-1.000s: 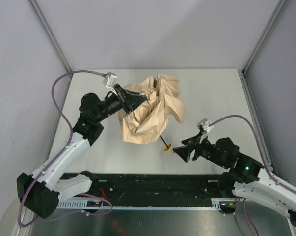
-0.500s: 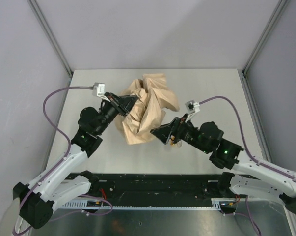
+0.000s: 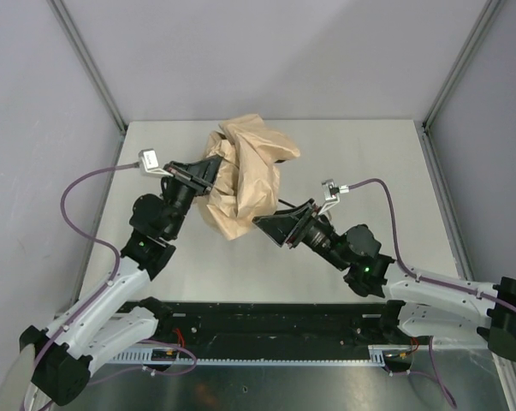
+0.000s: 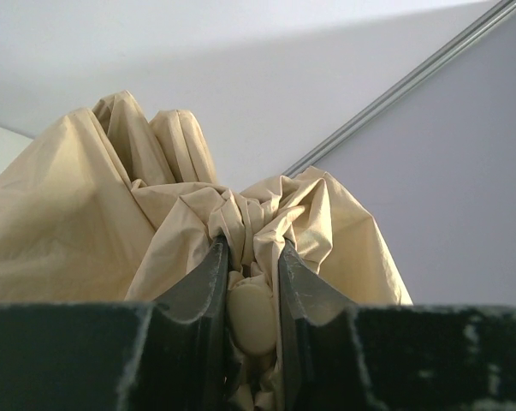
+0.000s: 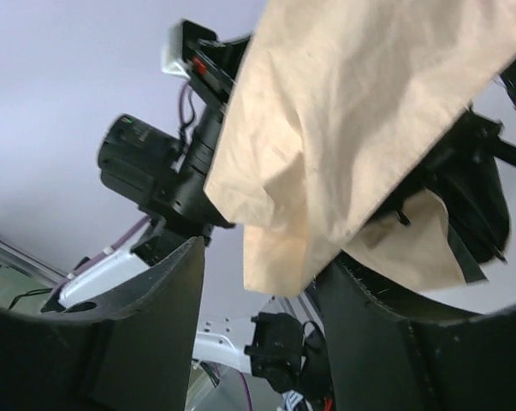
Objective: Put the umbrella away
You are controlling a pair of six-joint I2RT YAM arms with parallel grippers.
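The left end effector [image 4: 253, 248] is clamped on the bunched umbrella [image 3: 245, 175]; the right end effector [image 5: 259, 257] has fingers apart, around a hanging fabric edge

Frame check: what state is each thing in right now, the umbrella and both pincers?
umbrella: canopy collapsed but loose and crumpled, not wrapped up.
left pincer: shut on the umbrella, clamping bunched fabric.
right pincer: open, a fabric edge hanging between its fingers.
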